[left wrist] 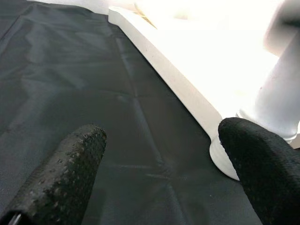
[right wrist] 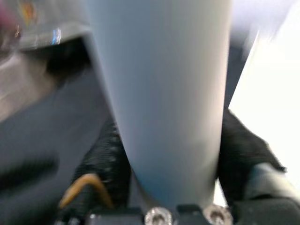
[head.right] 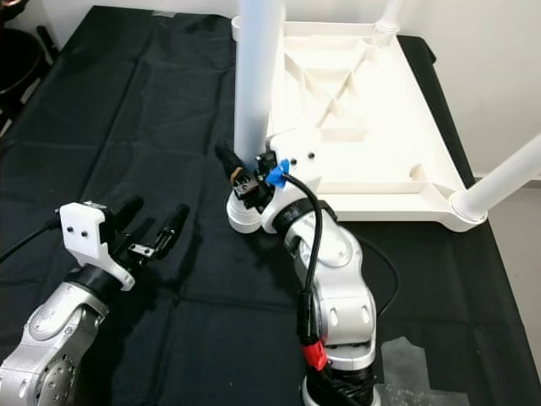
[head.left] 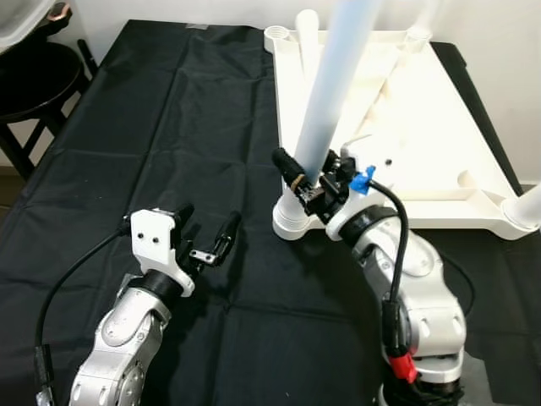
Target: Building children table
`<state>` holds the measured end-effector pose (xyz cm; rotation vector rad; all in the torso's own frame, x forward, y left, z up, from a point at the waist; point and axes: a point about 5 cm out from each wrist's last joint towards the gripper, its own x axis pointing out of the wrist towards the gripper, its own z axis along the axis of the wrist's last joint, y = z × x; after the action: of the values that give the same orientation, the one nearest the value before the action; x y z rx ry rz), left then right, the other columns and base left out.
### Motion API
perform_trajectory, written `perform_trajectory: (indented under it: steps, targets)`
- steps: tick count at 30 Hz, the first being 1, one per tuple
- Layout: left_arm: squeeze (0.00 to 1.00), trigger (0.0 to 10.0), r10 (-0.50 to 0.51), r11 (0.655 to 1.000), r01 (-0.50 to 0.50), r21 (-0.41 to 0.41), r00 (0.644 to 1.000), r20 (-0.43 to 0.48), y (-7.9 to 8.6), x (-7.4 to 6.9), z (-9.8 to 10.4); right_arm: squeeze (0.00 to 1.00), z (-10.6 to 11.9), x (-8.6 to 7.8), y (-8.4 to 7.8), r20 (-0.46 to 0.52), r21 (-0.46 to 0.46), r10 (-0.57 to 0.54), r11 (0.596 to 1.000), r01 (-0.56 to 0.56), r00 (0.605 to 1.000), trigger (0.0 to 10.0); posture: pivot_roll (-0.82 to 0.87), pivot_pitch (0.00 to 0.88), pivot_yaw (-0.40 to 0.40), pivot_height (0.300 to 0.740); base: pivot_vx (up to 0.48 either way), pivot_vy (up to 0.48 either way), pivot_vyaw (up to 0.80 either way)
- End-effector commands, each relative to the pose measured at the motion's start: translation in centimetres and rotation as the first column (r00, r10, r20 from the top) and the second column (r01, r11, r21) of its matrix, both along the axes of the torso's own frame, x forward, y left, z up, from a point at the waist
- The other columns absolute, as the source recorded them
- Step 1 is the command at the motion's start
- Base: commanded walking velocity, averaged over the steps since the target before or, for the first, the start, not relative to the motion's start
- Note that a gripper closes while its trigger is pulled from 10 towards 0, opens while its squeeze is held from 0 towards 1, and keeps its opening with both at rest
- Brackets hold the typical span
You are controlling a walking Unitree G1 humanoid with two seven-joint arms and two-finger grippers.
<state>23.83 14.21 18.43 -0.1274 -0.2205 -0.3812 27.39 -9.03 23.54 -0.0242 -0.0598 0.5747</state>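
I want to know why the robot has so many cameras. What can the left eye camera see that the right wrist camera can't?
The left eye view alone takes in most of the upside-down white tabletop and most of the black cloth under it, the open left gripper hovering above the cloth, and a dark stool at the side. The right wrist view alone gives a blurry close-up of its black fingers pressed against both sides of the leg. Both share the pale table leg and the right gripper clamped around it near the corner socket.
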Motion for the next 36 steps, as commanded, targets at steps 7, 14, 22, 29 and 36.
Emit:
perform_trajectory:
  steps: [7, 14, 22, 29, 36]
  targets:
    - [0.0, 10.0, 0.001, 1.0, -0.002, -0.017, 1.0, -0.021, 0.1, -0.3, -0.5, 1.0, 0.7, -0.2, 0.1, -0.005, -0.019, 0.393, 0.919, -0.393, 0.92, 10.0, -0.03, 0.288, -0.051, 0.74, 0.0, 0.0, 0.0]
    - [0.0, 10.0, 0.002, 1.0, -0.002, -0.017, 1.0, -0.022, 0.2, -0.2, -0.6, 1.0, 2.2, 1.2, -0.7, 0.034, -0.103, 0.495, 0.866, -0.49, 0.868, 10.0, -0.02, 0.289, -0.042, 0.74, 0.0, 0.0, 0.0]
    - [0.0, 10.0, -0.002, 1.0, 0.002, -0.012, 1.0, -0.025, 0.1, 0.0, -0.8, 0.67, 3.9, 4.0, -1.7, 0.052, -0.191, 0.657, 0.746, -0.638, 0.752, 10.0, 0.0, 0.286, -0.045, 0.74, 0.0, 0.0, 0.0]
    - [0.0, 10.0, -0.002, 1.0, 0.002, -0.01, 1.0, -0.027, 0.1, 0.0, -1.0, 0.0, 6.2, 5.4, -2.1, 0.067, -0.237, 0.73, 0.674, -0.7, 0.681, 10.0, 0.0, 0.29, -0.043, 0.74, 0.0, 0.0, 0.0]
    - [0.0, 10.0, -0.006, 1.0, 0.005, -0.016, 0.999, -0.031, 0.0, 0.1, -1.1, 0.0, 6.6, 6.0, -2.8, 0.055, -0.274, 0.759, 0.636, -0.721, 0.649, 0.0, 0.0, 0.286, -0.036, 0.74, 0.0, 0.0, 0.0]
